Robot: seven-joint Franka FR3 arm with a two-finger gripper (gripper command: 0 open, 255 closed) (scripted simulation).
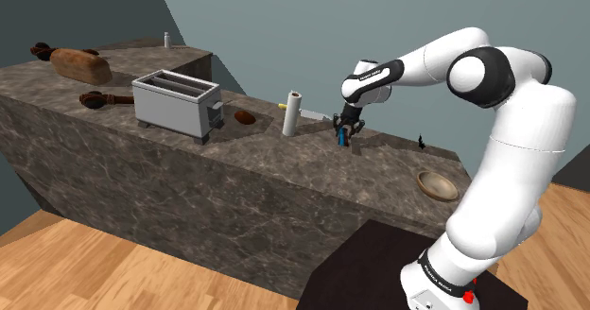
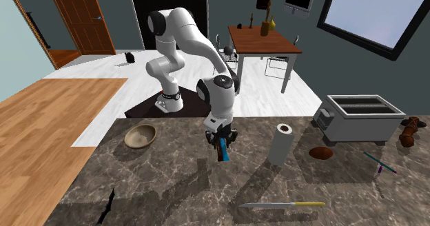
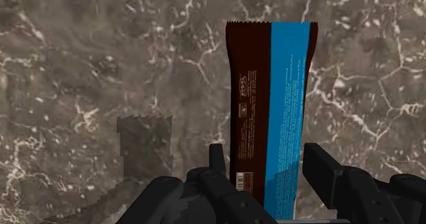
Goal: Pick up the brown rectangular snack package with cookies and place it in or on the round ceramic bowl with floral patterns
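A brown and blue snack package [image 3: 270,100] hangs lengthwise from my gripper [image 3: 270,158], which is shut on its upper end. Its shadow falls on the marble counter below, so it is off the surface. In the shoulder view the gripper [image 1: 344,134] points down over the counter with the package [image 1: 340,141] under it. The second exterior view shows the gripper [image 2: 220,139] and the package [image 2: 222,152] above the counter's middle. A round tan bowl [image 1: 438,185] sits near the counter's end by the stand; this bowl [image 2: 140,136] lies toward the second exterior view's left of the gripper.
A white paper roll [image 2: 280,144] stands close to the gripper on the side away from the bowl. Beyond it are a brown oval object [image 2: 320,152], a grey toaster [image 2: 358,118] and a knife [image 2: 282,205]. A bread loaf [image 1: 80,64] lies at the far end.
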